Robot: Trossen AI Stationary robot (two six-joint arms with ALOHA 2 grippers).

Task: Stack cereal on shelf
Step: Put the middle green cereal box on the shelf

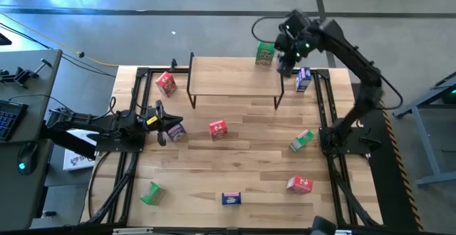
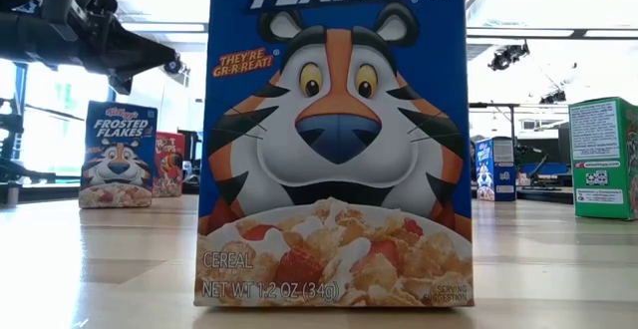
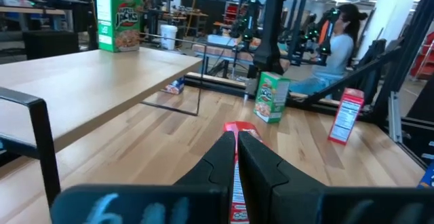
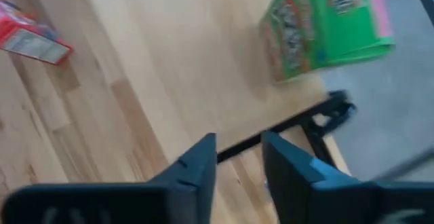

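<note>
The shelf [image 1: 235, 78] stands at the table's far middle. One green cereal box [image 1: 265, 53] stands on its far right corner, and shows in the right wrist view [image 4: 325, 27]. My right gripper [image 1: 286, 64] is open and empty above the shelf's right end, beside that box. My left gripper [image 1: 168, 124] is shut and empty, raised above a blue box [image 1: 176, 130] that stands upright on the table [image 2: 118, 155]. A red box [image 3: 239, 130] lies just beyond its fingertips. The other boxes are scattered on the table.
On the table are red boxes [image 1: 166, 83] [image 1: 218, 127] [image 1: 299, 184], blue boxes [image 1: 303, 80] [image 1: 231, 199] and green boxes [image 1: 302, 139] [image 1: 151, 192]. The near blue box fills the low view [image 2: 334, 140]. A person [image 3: 336, 37] sits beyond the table's right side.
</note>
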